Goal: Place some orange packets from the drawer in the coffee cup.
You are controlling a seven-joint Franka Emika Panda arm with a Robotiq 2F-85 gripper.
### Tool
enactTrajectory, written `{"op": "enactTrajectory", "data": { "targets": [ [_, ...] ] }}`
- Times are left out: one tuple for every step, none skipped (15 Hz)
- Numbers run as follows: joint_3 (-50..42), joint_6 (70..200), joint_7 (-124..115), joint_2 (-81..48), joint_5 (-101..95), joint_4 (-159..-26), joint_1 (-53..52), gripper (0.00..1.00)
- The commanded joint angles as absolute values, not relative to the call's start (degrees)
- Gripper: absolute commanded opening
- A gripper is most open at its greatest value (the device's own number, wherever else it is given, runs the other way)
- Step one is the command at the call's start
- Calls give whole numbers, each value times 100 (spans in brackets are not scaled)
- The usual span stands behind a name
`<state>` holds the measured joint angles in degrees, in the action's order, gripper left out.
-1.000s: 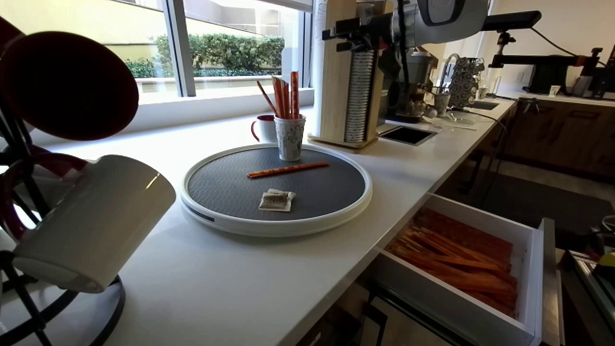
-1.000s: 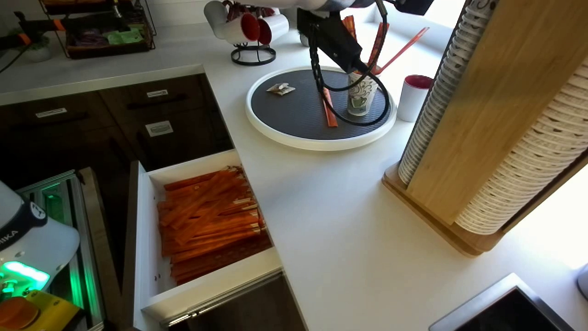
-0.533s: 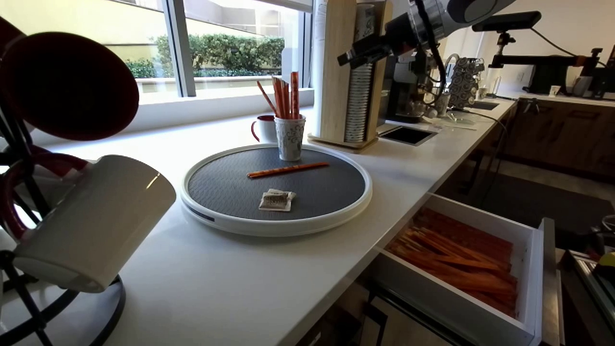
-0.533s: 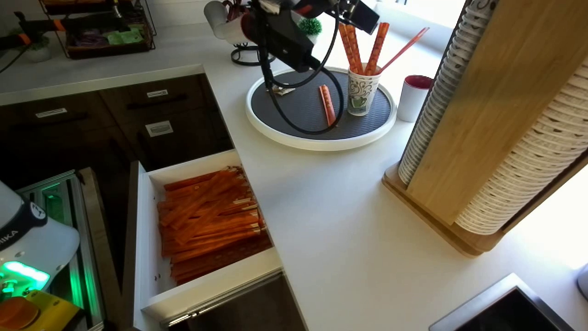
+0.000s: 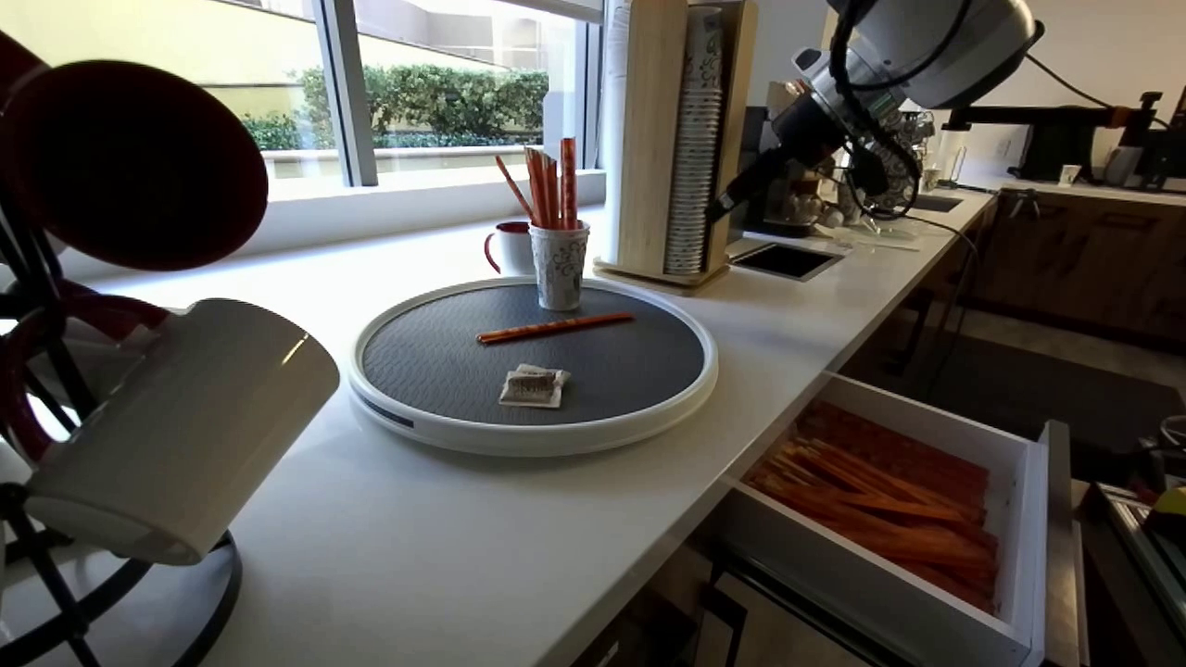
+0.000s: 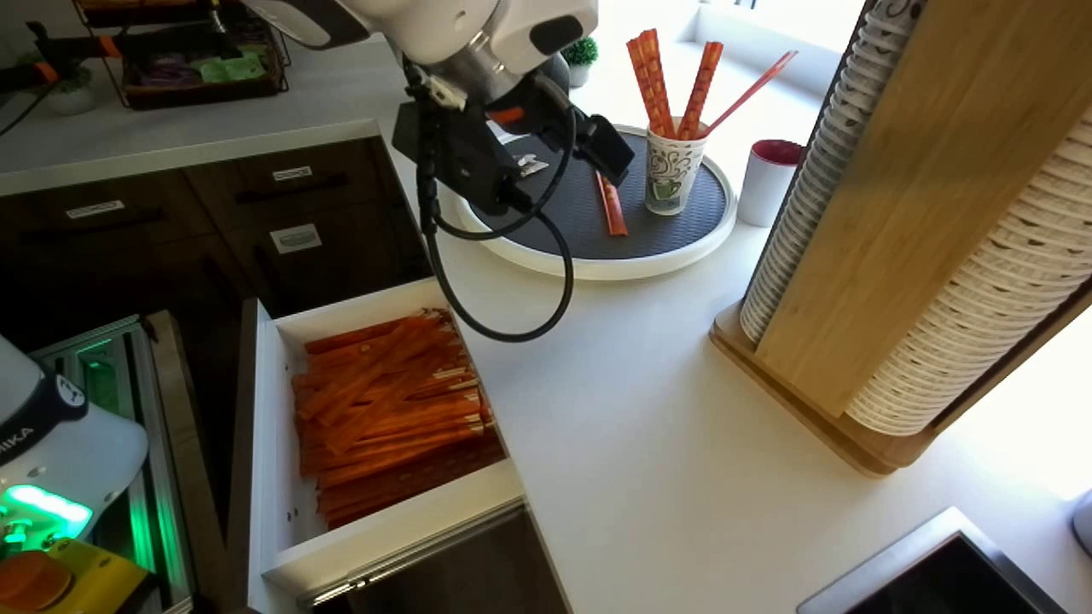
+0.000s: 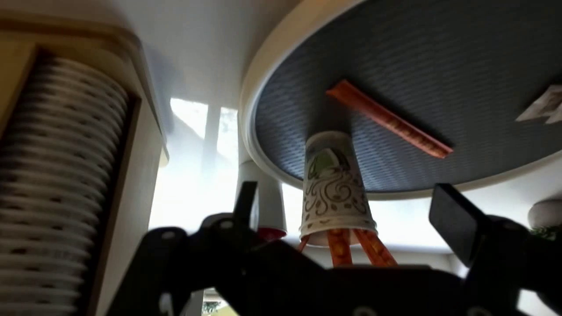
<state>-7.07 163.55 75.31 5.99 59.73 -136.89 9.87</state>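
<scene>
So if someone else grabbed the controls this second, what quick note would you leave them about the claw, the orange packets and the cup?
Gripper: open, holding nothing.
Coffee cup: upright on the round tray.
Done: several orange packets stand in the cup, tops above its rim.
Left: at least one loose packet lies on the tray, outside the cup. The drawer is open, with many drawer packets inside. Only "some" are wanted, so the job may be finished; perhaps ask about the loose one.
</scene>
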Motion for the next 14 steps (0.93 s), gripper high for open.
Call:
{"op": "enactTrajectory", "data": {
  "targets": [
    [-704,16215,7493,618,5849,-13721,1112,100],
    [-703,16144,7492,642,5806,-13729,1188,100],
    [-700,16133,7492,662,5787,-13731,1212,100],
    [-687,16133,7487,674,5782,-13732,1213,100],
    [-669,16133,7478,681,5779,-13733,1213,100],
    [-652,16133,7468,682,5776,-13735,1213,100],
    [-642,16133,7461,682,5774,-13736,1213,100],
    [-639,16133,7459,682,5771,-13738,1213,100],
    [-639,16133,7457,682,5771,-13739,1213,100],
    [-639,16133,7456,682,5769,-13740,1214,100],
    [-639,16133,7455,683,5768,-13741,1214,100],
    [-639,16133,7455,683,5768,-13742,1215,100],
    [-639,16133,7454,683,5766,-13743,1215,100],
    [-639,16133,7452,683,5764,-13744,1215,100]
  ]
}}
